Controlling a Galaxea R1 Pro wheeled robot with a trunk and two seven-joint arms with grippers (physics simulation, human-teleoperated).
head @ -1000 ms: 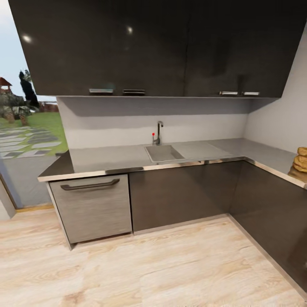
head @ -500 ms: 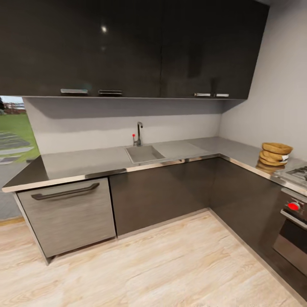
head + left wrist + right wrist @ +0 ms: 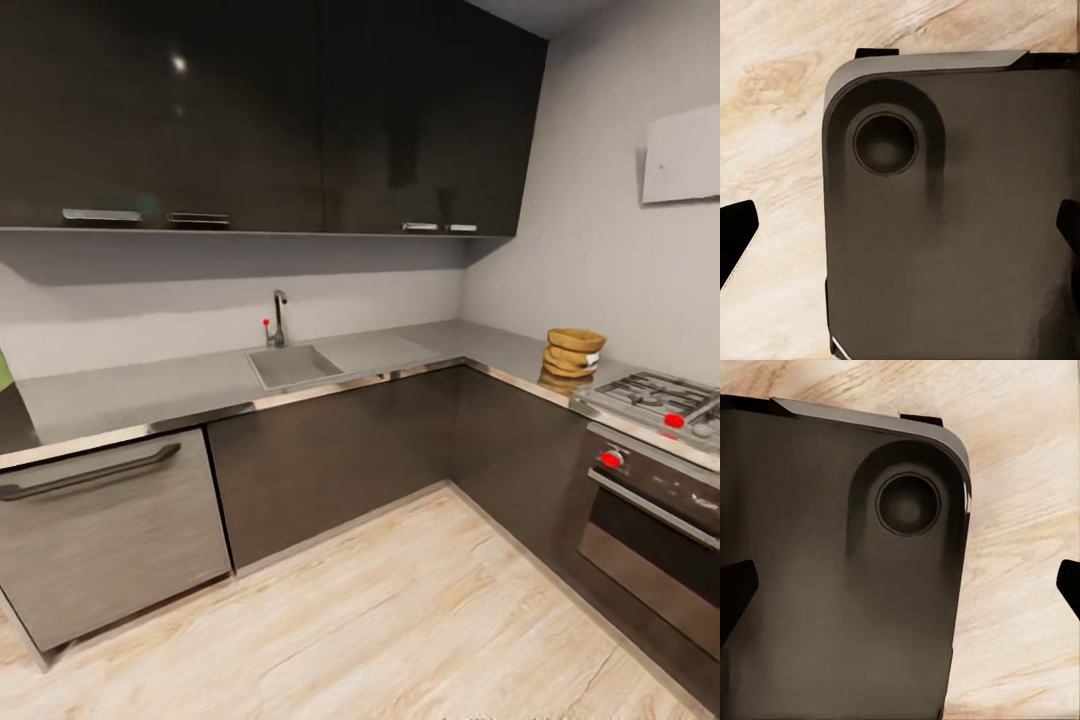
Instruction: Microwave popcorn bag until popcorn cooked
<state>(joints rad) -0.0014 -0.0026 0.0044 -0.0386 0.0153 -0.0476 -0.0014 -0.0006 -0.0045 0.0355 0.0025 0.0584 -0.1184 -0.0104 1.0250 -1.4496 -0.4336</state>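
No legible txt, labels or nos. anywhere in view

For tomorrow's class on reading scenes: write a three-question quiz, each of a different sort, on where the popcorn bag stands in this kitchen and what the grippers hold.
1. True or false: the bag stands on the countertop beside the hob.
2. Which lies nearer the bag? A) the sink B) the hob
3. Fill in: both grippers, left and right, hang over the wooden ____, jaws apart and holding nothing.

Key: 1 true; 2 B; 3 floor.
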